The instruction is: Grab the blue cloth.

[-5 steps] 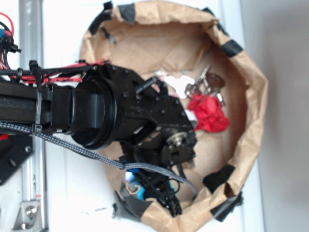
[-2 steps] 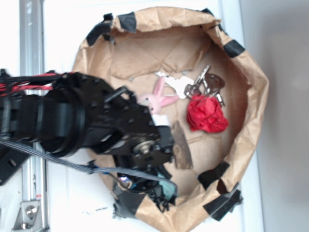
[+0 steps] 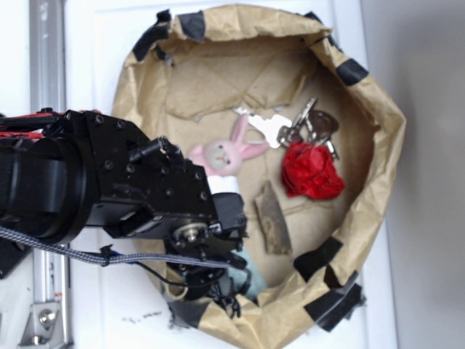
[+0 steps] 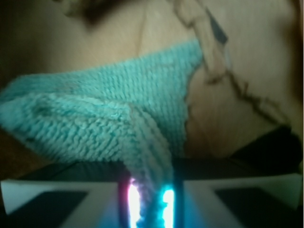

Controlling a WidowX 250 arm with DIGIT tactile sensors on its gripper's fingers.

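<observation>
Counted inside one brown paper nest [image 3: 378, 145] — one blue cloth [image 4: 118, 109], pinched between two fingers [image 4: 127, 199]; one pink plush bunny [image 3: 221, 156] up beyond the fingers; one red wad [image 3: 311, 171] well apart from them; one bunch of keys [image 3: 298, 127] — individual keys too small to number; one brown scrap [image 3: 272, 218].

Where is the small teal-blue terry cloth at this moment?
In the exterior view, the teal-blue terry cloth lies at the lower edge of the brown paper nest, under the black gripper, below the pink bunny.
</observation>
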